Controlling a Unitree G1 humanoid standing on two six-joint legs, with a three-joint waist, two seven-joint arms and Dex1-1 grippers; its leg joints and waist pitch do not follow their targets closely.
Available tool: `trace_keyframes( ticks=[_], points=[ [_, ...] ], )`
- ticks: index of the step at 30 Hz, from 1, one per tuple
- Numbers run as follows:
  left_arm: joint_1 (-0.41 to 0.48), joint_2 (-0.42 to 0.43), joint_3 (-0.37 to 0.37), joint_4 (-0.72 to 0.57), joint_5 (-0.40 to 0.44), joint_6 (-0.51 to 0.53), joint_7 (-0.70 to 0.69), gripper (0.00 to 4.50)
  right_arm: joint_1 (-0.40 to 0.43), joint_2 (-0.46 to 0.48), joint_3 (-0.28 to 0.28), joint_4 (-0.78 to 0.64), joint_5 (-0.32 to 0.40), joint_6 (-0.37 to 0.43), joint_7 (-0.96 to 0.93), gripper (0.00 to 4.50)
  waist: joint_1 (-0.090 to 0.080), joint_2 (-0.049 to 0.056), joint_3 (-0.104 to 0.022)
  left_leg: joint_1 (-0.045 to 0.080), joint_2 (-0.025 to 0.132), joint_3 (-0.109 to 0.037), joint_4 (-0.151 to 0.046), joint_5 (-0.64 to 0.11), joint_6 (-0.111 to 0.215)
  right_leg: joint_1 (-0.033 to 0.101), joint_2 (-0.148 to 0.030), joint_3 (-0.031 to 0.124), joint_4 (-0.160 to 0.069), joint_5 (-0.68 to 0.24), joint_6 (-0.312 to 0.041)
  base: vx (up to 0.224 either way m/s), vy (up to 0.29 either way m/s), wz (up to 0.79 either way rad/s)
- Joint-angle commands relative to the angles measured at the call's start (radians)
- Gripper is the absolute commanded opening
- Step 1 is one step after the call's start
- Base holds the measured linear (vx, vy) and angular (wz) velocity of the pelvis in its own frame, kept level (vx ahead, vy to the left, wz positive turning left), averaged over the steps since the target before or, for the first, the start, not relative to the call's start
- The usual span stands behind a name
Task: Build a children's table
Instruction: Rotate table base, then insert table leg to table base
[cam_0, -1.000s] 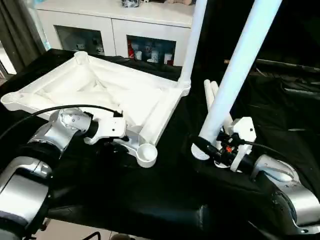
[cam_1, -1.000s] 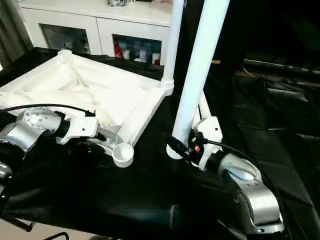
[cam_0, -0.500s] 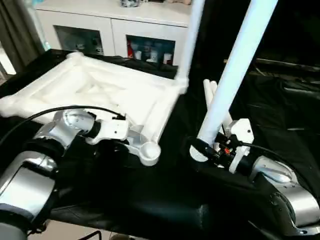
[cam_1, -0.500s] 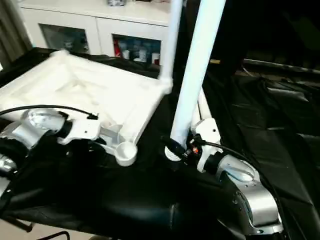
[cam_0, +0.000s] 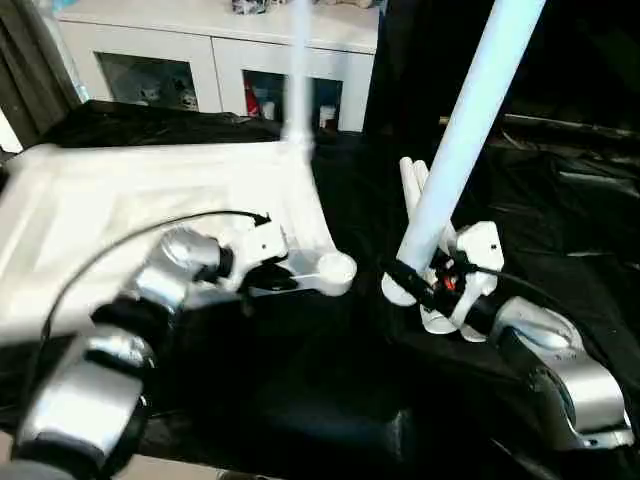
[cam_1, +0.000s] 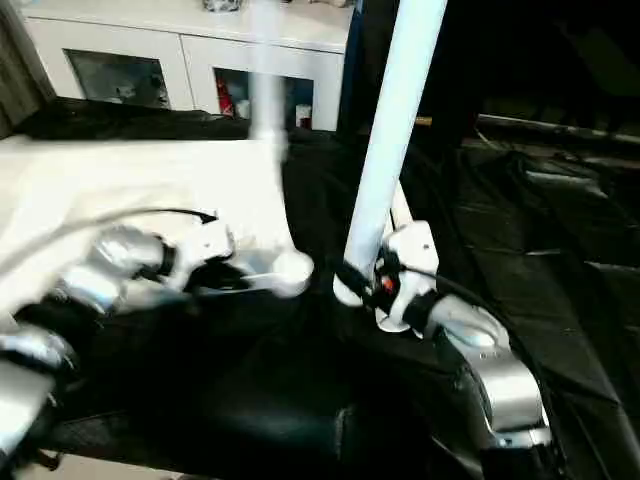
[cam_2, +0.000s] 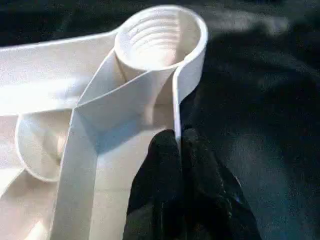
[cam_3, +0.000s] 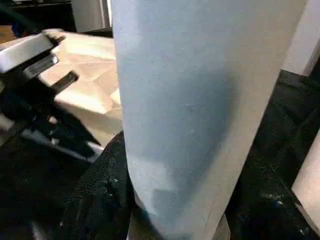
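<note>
**Clerk:** Item one, the tabletop?

**Me:** Tabletop, white plastic, rectangular, lying underside up on the black cloth in front of me, toward my left. Thin raised rim all round; a round corner socket, ridged inside like a thread, at the near corner. One leg stands upright in the far corner socket, blurred.

**Clerk:** Other legs?

**Me:** Long white tapered tubes. One, the held leg, rises steeply from my right gripper and leans a little to the right, its thick end low, just beside the near corner socket but apart from it. Two spare legs lie on the cloth behind it, side by side.

**Clerk:** Left arm?

**Me:** Silver forearm reaching in from the lower left, wrist turned so the left gripper points across at the tabletop's near corner. My jaws are pinched together on the thin rim wall just below the socket; one black finger sits inside the wall, the other outside.

**Clerk:** Right arm?

**Me:** Forearm coming in from the lower right, wrist angled inward. Jaws wrapped around the held leg near its thick end, gripping it; the black fingers show on either side of the tube.

**Clerk:** Background?

**Me:** White cabinet with glass doors, beyond the cloth.
</note>
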Motion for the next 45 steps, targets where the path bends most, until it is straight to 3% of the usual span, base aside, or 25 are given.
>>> trace_keyframes(
  ticks=[1, 3, 5, 6, 9, 15, 24, 31, 45],
  points=[
    [0.055, -0.014, -0.029, -0.084, 0.033, 0.048, 0.028, 0.02, -0.040, 0.011, -0.030, 0.040, 0.017, 0.031, -0.020, 1.93, 0.006, -0.007, -0.057, 0.021, 0.055, -0.016, -0.074, -0.153, 0.032, 0.035, -0.072, 0.028, -0.070, 0.032, -0.267, 0.000, 0.000, 0.00],
    [0.086, -0.015, -0.037, -0.142, 0.047, 0.067, 0.039, 0.02, -0.067, 0.024, -0.033, 0.068, 0.023, 0.039, -0.029, 1.93, 0.006, -0.004, -0.058, 0.022, 0.058, -0.017, -0.075, -0.151, 0.026, 0.034, -0.074, 0.029, -0.070, 0.014, -0.258, 0.000, 0.000, 0.00],
    [0.116, -0.014, -0.041, -0.189, 0.048, 0.085, 0.047, 0.02, -0.094, 0.039, -0.029, 0.093, 0.032, 0.037, -0.021, 1.93, 0.007, -0.005, -0.057, 0.023, 0.057, -0.015, -0.076, -0.151, 0.024, 0.031, -0.071, 0.029, -0.072, 0.001, -0.250, 0.000, 0.000, 0.00],
    [0.120, -0.013, -0.042, -0.197, 0.047, 0.088, 0.049, 0.01, -0.098, 0.041, -0.027, 0.097, 0.032, 0.036, -0.020, 1.93, 0.007, -0.011, -0.057, 0.021, 0.056, -0.014, -0.076, -0.141, 0.024, 0.031, -0.069, 0.029, -0.070, 0.011, -0.244, 0.000, 0.000, 0.00],
    [0.142, 0.000, -0.049, -0.228, 0.049, 0.098, 0.049, 0.01, -0.132, 0.051, -0.008, 0.146, 0.022, 0.027, -0.008, 1.93, 0.008, -0.010, -0.059, 0.021, 0.054, -0.014, -0.074, -0.118, 0.026, 0.030, -0.068, 0.027, -0.066, 0.038, -0.236, 0.000, 0.000, 0.00],
    [0.187, 0.035, -0.071, -0.330, 0.077, 0.170, 0.031, 0.00, -0.258, 0.090, 0.063, 0.356, -0.039, 0.023, 0.030, 1.93, -0.004, -0.016, -0.060, 0.020, 0.052, -0.012, -0.074, -0.101, 0.019, 0.030, -0.066, 0.025, -0.063, 0.060, -0.251, 0.000, 0.000, 0.00],
    [0.214, 0.042, -0.066, -0.400, 0.046, 0.224, 0.012, 0.00, -0.375, 0.153, 0.083, 0.571, -0.068, -0.056, 0.043, 1.93, -0.004, -0.022, -0.059, 0.023, 0.054, -0.010, -0.076, -0.112, 0.004, 0.029, -0.065, 0.026, -0.062, 0.070, -0.250, 0.000, 0.000, 0.00],
    [0.224, 0.049, -0.066, -0.429, 0.044, 0.250, 0.016, 0.00, -0.396, 0.158, 0.113, 0.622, -0.086, -0.047, 0.089, 1.93, -0.005, -0.026, -0.060, 0.024, 0.053, -0.010, -0.077, -0.101, 0.005, 0.030, -0.062, 0.025, -0.060, 0.093, -0.243, 0.000, 0.000, 0.00],
    [0.206, 0.060, -0.069, -0.412, 0.052, 0.248, 0.020, 0.00, -0.413, 0.127, 0.147, 0.618, -0.116, 0.011, 0.140, 1.93, -0.007, -0.030, -0.060, 0.026, 0.054, -0.012, -0.081, -0.150, -0.018, 0.028, -0.063, 0.027, -0.066, 0.046, -0.235, 0.000, 0.000, 0.00]
  ],
)
